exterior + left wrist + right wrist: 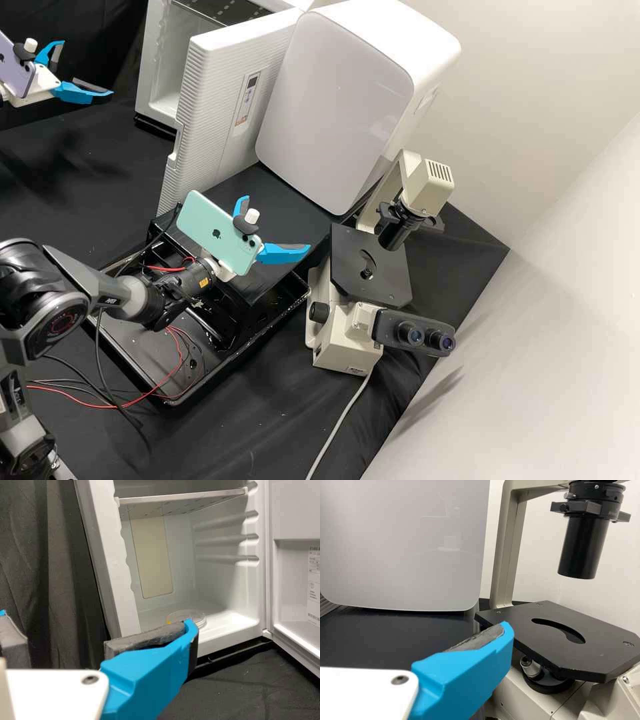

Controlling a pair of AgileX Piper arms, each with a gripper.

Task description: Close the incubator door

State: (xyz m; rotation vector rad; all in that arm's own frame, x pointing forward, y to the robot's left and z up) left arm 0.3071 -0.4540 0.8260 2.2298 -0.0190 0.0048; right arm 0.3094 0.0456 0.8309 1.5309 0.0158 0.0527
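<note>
Black and open-topped, a tray lies nearest on my table, with red and black wires at it. Just beyond, my right end effector hangs over a black raised surface, its two blue fingers apart and nothing held; a mint-green phone is mounted on it. Toward the table's right edge stands a cream microscope with a black stage. Farther off, a smooth white cabinet stands beside the incubator door, which is wide open, swung out from the white incubator. My left end effector is at the incubator's open front, its fingers spread with nothing between them. Inside, a clear round dish sits on the incubator floor, below a shelf.
</note>
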